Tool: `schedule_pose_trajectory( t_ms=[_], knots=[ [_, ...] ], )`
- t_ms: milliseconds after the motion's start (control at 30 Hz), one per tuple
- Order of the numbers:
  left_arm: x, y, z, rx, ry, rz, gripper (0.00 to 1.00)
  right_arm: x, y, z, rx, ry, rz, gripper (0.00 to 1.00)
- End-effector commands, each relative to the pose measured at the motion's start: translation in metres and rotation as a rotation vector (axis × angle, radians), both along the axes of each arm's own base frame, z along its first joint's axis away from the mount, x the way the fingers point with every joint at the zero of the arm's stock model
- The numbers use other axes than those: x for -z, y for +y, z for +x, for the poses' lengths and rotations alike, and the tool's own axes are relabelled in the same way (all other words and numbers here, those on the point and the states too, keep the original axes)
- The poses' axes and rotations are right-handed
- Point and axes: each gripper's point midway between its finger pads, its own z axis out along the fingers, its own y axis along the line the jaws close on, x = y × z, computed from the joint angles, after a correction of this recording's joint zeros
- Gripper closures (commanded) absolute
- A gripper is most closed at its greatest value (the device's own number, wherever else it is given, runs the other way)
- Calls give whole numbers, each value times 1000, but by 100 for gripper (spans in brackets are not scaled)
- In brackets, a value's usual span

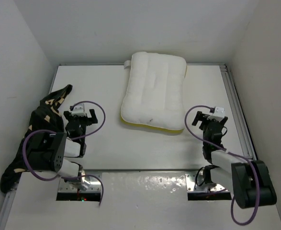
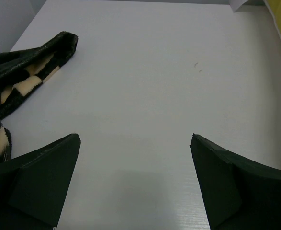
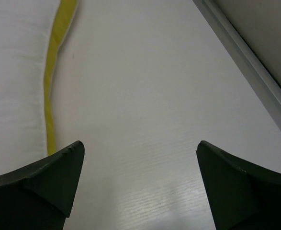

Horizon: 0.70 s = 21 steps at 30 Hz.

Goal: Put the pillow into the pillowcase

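You work on a white table [image 1: 97, 91] boxed by white walls [image 1: 130, 28]. The pillow [image 1: 154, 91], plump, white and yellow-trimmed, lies far-centre. The pillowcase [image 1: 37, 127], black with tan motifs, lies crumpled along the left edge, with open table between them. Your left gripper [image 2: 135, 139] and right gripper [image 3: 140, 143] gape wide, grasping nothing.

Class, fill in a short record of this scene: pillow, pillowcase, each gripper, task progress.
pillow: flat on table, far centre, uncovered
pillowcase: crumpled along table's left edge, apart from pillow
left gripper: open, empty, beside pillowcase
right gripper: open, empty, right of pillow
progress: pillow not yet in pillowcase
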Motion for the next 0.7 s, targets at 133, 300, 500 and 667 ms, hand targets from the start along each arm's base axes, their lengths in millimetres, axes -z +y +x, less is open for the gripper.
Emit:
schedule_pose_trajectory(
  t_ms=[133, 300, 500, 667],
  knots=[
    [-20, -10, 8, 52, -72, 1, 0, -78, 44, 35, -295, -49, -92, 1],
    [-100, -52, 64, 446, 36, 186, 0, -132, 85, 63, -502, 154, -187, 1],
    [-153, -5, 82, 325, 134, 707, 0, -148, 125, 94, -579, 346, -518, 1],
    [-108, 46, 40, 195, 497, 788, 0, -126, 236, 83, -901, 375, -589, 28]
  ],
)
